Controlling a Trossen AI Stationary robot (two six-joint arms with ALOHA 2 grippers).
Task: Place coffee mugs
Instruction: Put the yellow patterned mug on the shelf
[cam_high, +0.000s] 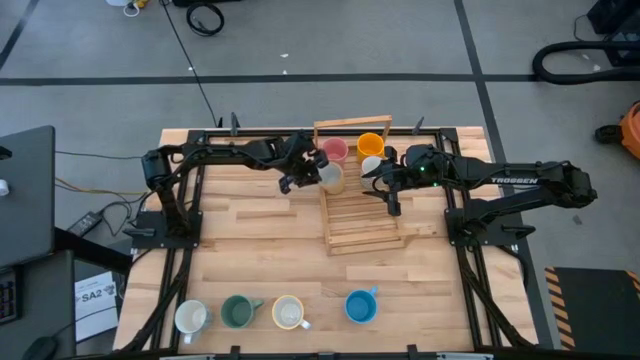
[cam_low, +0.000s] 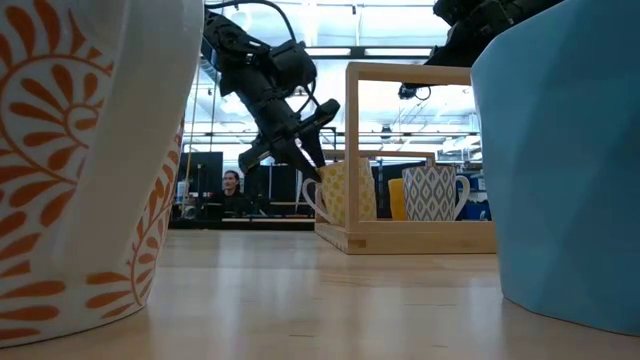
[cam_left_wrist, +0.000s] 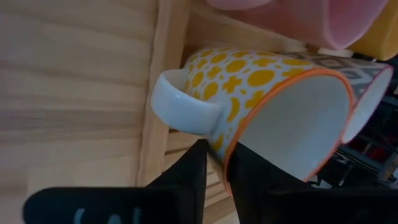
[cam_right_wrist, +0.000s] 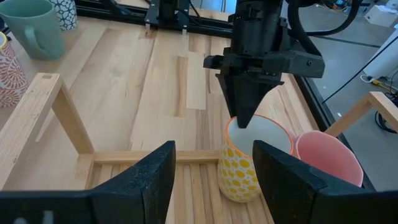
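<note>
Pinching the yellow-patterned mug's (cam_left_wrist: 267, 99) rim, seemingly: left pincer (cam_left_wrist: 217, 165)

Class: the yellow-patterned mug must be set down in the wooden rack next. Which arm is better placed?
Left. The left gripper already pinches the yellow-patterned mug's rim at the wooden rack; the right gripper is open, holding nothing.

Wooden rack (cam_high: 357, 228) on table (cam_high: 260, 260), monitor (cam_high: 25, 190), person (cam_low: 231, 186) beyond

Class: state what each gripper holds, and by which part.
The left gripper pinches the yellow-patterned mug by its rim, one finger inside. The right gripper is open, holding nothing.
</note>
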